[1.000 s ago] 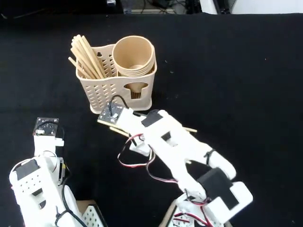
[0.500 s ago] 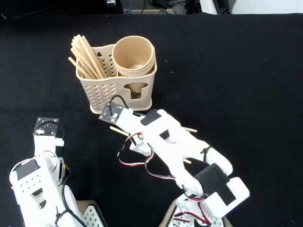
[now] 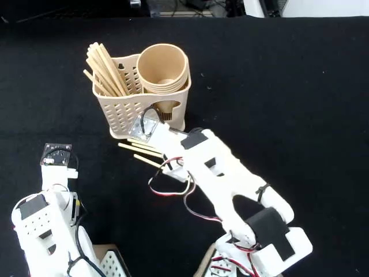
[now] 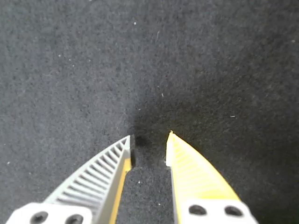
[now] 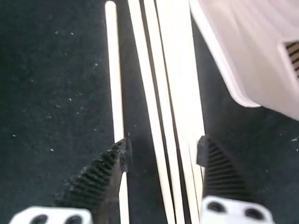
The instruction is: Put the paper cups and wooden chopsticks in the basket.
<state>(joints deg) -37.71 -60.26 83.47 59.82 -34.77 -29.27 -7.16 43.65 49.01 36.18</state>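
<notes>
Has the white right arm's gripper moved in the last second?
Yes. In the high view the right gripper has shifted toward the beige perforated plastic basket, ending just short of its front wall, open over the loose wooden chopsticks.

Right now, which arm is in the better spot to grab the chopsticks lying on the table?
Probably the right. The right gripper is open, with its fingers on either side of the loose chopsticks beside the basket. The left gripper hangs over the table, off to the side of them.
</notes>
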